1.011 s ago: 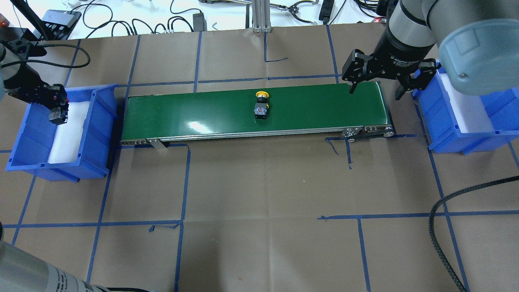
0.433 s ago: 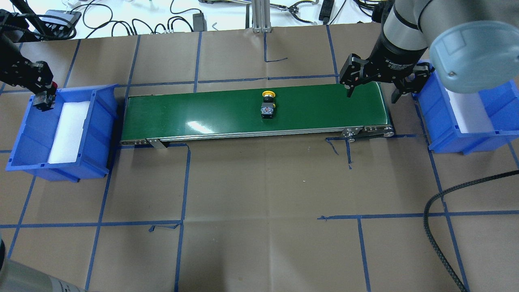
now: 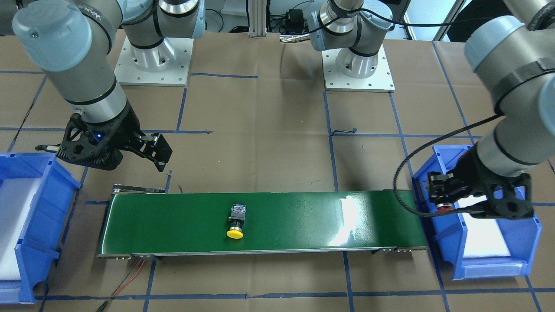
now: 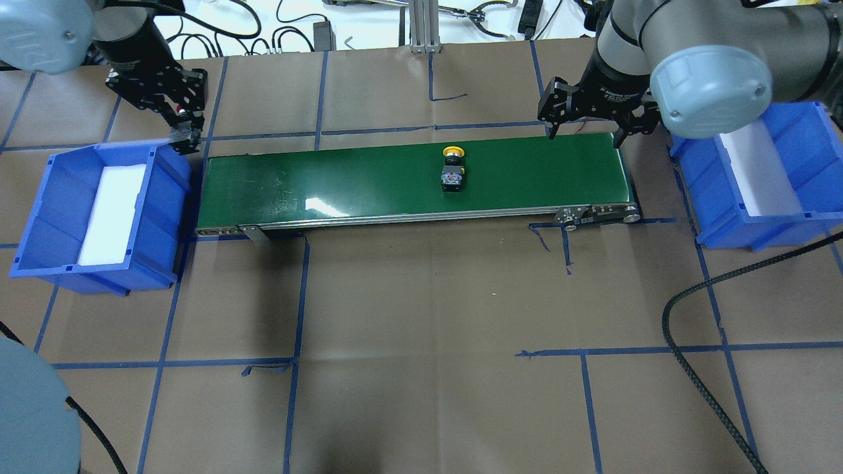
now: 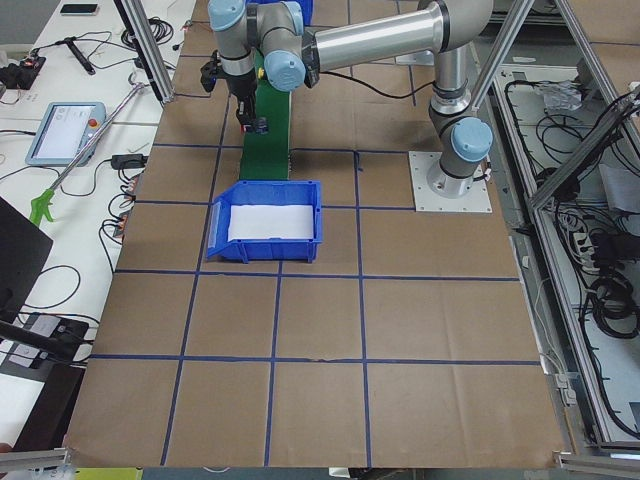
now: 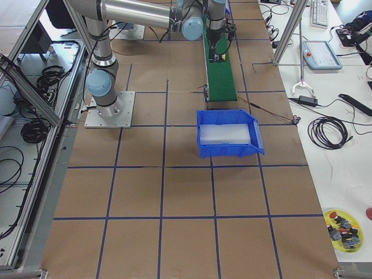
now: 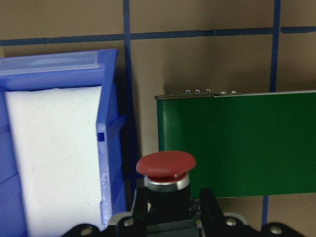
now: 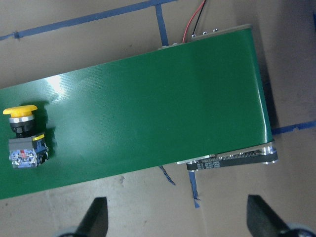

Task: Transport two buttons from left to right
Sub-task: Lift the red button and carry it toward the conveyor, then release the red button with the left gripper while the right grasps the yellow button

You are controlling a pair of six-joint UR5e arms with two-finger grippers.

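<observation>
the yellow button [image 4: 452, 170] lies on its side on the green conveyor belt [image 4: 329, 178], a little right of the belt's middle. its mushroom cap points toward the operators' edge of the belt and its black-and-grey body toward the robot.

the red button [image 7: 166, 170] is off the belt. the left gripper [image 3: 440, 193] is clenched on its dark body, with the red cap projecting past the fingertips. in the left wrist view i see the cap above the strip of brown paper between the left blue bin [image 4: 39, 217] and the left end of the belt. the bin holds only a white foam liner [image 4: 108, 210].

the right gripper [image 4: 585, 135] hangs above the right end of the belt, near its far edge. its jaws are spread wide with nothing between them. the yellow button is well apart from it along the belt.

the right blue bin [image 4: 810, 125] stands just beyond the belt's right end, also with a white liner.
</observation>
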